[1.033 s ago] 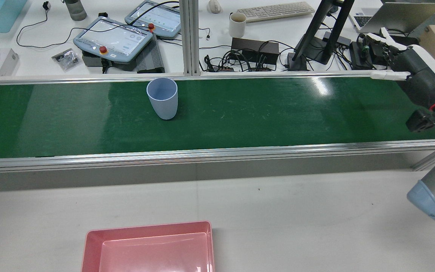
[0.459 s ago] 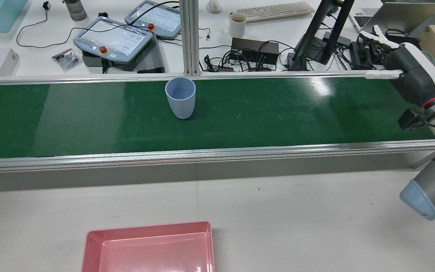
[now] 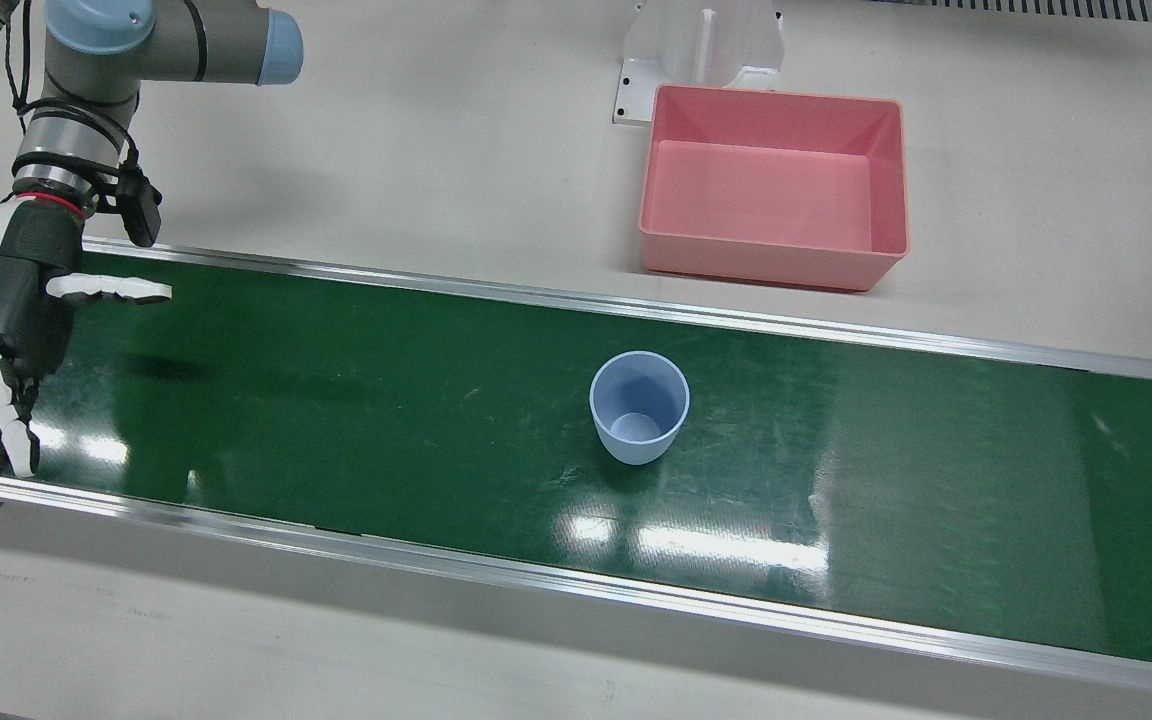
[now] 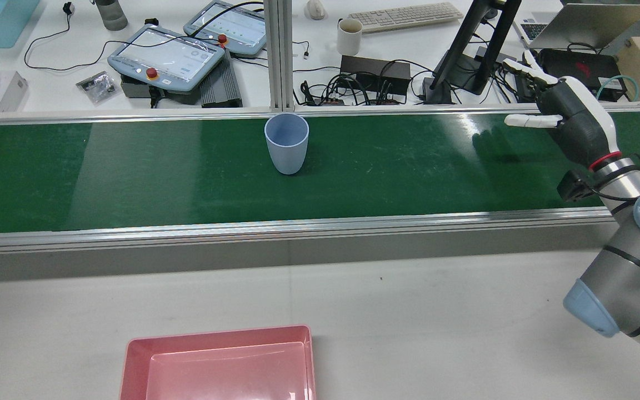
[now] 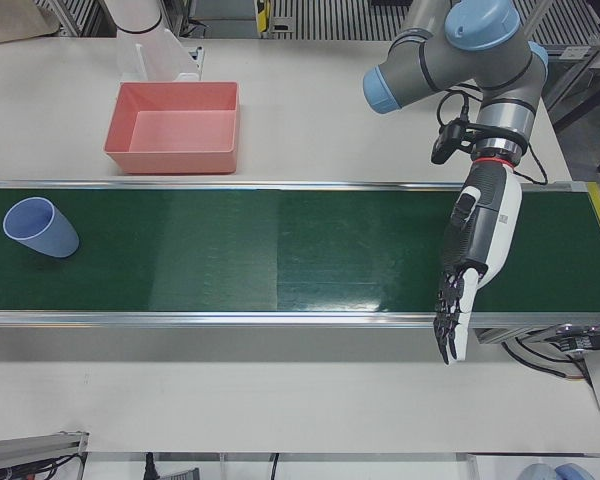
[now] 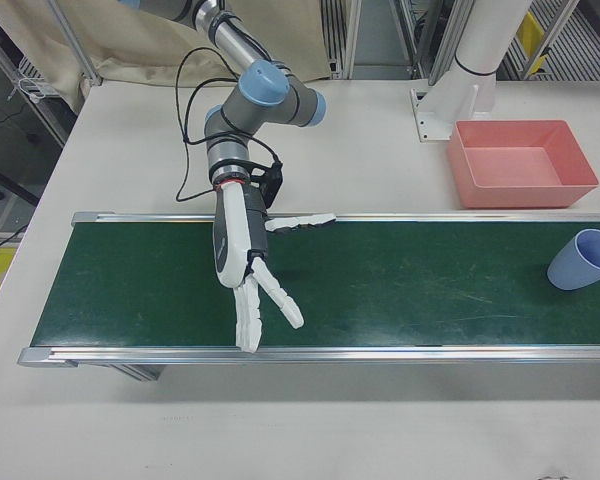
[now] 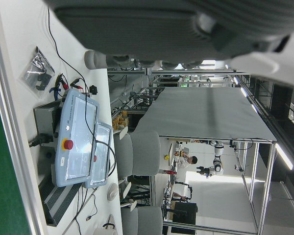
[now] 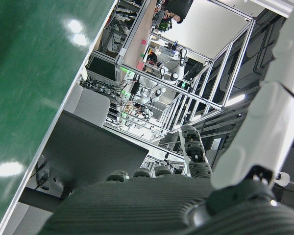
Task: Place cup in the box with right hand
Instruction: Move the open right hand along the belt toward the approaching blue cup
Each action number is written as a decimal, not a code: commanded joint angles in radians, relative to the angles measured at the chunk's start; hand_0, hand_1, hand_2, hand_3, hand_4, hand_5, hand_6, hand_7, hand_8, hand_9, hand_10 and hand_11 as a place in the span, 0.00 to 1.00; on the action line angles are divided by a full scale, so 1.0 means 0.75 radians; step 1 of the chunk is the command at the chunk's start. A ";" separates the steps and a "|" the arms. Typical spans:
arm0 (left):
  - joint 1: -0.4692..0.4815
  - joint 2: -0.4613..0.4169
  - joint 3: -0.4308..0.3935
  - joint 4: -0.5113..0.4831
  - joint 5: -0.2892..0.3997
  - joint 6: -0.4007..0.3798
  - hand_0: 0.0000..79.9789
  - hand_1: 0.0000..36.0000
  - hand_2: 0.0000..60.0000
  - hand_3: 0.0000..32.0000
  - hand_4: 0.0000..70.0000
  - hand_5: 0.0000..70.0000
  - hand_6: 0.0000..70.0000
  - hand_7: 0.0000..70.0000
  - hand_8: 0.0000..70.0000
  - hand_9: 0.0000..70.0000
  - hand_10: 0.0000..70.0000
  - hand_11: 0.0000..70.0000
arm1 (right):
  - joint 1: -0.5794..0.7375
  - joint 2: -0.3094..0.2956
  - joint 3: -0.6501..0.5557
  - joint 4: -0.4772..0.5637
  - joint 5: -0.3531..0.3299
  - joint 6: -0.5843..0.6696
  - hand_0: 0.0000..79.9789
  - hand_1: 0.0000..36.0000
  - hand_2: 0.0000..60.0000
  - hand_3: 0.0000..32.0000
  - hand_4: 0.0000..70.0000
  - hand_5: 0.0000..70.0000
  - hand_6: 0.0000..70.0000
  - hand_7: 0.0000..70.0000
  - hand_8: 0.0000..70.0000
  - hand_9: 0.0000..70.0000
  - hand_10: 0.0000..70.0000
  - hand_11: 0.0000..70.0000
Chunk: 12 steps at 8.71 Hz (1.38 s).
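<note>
Left hand (image 5: 478, 228): idle. It hangs flat over the far end of the belt (image 4: 409, 166), fingers straight and spread, holding nothing.

Box (image 4: 217, 331): pink, nothing in it, on the white table at my side of the belt. Not shifted.

Cup (image 4: 286, 143): pale blue, upright, mouth up, standing alone on the belt midway across its width. Change noted: it has ridden along the belt toward my right side over the last second.

Right hand (image 4: 573, 125): fingers stretched out and apart, thumb pointing toward the cup, nothing held. Change noted: it has swung inward and now sits over the belt.

Relation: cup and right hand are closing on each other but still well apart, with bare belt between. My judgement: the grasp has not begun, and I must time it to a moving cup.
</note>
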 commanded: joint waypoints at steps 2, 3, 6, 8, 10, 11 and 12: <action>0.000 0.000 0.000 0.000 0.000 0.000 0.00 0.00 0.00 0.00 0.00 0.00 0.00 0.00 0.00 0.00 0.00 0.00 | -0.065 0.034 0.004 -0.002 0.033 -0.008 0.57 0.33 0.13 0.00 0.01 0.03 0.00 0.00 0.00 0.00 0.00 0.00; 0.000 0.000 0.000 0.000 0.000 0.000 0.00 0.00 0.00 0.00 0.00 0.00 0.00 0.00 0.00 0.00 0.00 0.00 | -0.085 0.046 0.004 -0.002 0.033 -0.010 0.57 0.32 0.14 0.00 0.01 0.03 0.00 0.00 0.00 0.00 0.00 0.00; 0.000 0.000 0.000 0.000 0.002 0.000 0.00 0.00 0.00 0.00 0.00 0.00 0.00 0.00 0.00 0.00 0.00 0.00 | -0.112 0.048 0.012 -0.002 0.033 -0.020 0.58 0.32 0.09 0.00 0.01 0.03 0.00 0.00 0.00 0.00 0.00 0.00; 0.000 0.000 0.000 0.000 0.000 0.000 0.00 0.00 0.00 0.00 0.00 0.00 0.00 0.00 0.00 0.00 0.00 0.00 | -0.126 0.051 0.012 -0.002 0.033 -0.020 0.58 0.32 0.09 0.00 0.01 0.03 0.00 0.00 0.00 0.00 0.00 0.00; 0.000 0.000 0.000 0.000 0.000 0.000 0.00 0.00 0.00 0.00 0.00 0.00 0.00 0.00 0.00 0.00 0.00 0.00 | -0.139 0.051 0.016 -0.002 0.049 -0.020 0.58 0.32 0.09 0.00 0.01 0.03 0.00 0.00 0.00 0.00 0.00 0.00; 0.000 0.000 0.000 0.000 0.000 0.000 0.00 0.00 0.00 0.00 0.00 0.00 0.00 0.00 0.00 0.00 0.00 0.00 | -0.149 0.053 0.016 -0.002 0.051 -0.020 0.58 0.32 0.09 0.00 0.01 0.03 0.00 0.00 0.00 0.00 0.00 0.00; 0.000 0.000 0.000 0.000 0.000 0.000 0.00 0.00 0.00 0.00 0.00 0.00 0.00 0.00 0.00 0.00 0.00 0.00 | -0.157 0.059 0.014 -0.002 0.051 -0.020 0.58 0.32 0.10 0.00 0.01 0.03 0.00 0.00 0.00 0.00 0.00 0.00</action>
